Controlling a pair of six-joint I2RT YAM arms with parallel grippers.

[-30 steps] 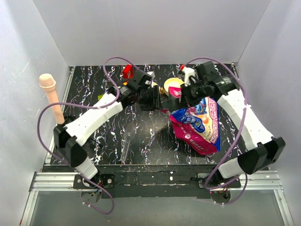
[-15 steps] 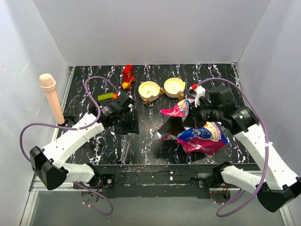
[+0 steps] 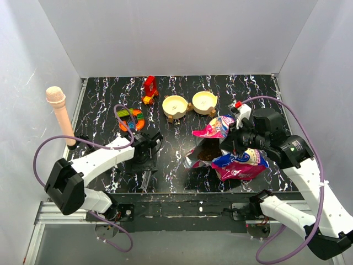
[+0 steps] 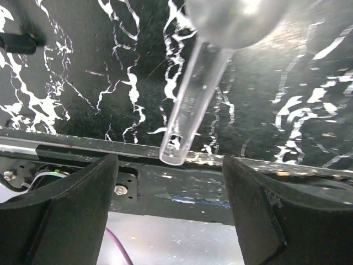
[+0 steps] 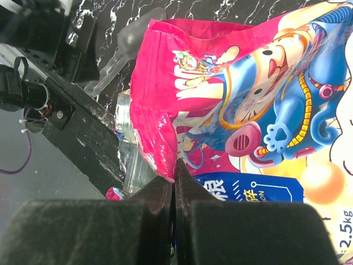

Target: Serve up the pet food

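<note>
The clear scoop (image 4: 193,94) is laid on the worktop (image 4: 83,66) beyond the wide-spread left fingers (image 4: 60,210), handle centred lengthwise between them, while the kibble (image 3: 208,150) is contained in the bag (image 5: 248,99) pinched by the closed right fingers (image 5: 157,193).

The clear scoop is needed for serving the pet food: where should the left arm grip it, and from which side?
Take the clear scoop by its handle, mid-length, from above, the left gripper straddling it with open jaws. The handle lies flat on the table and is slim; the rounded bowl looks wider, harder to hold.
</note>
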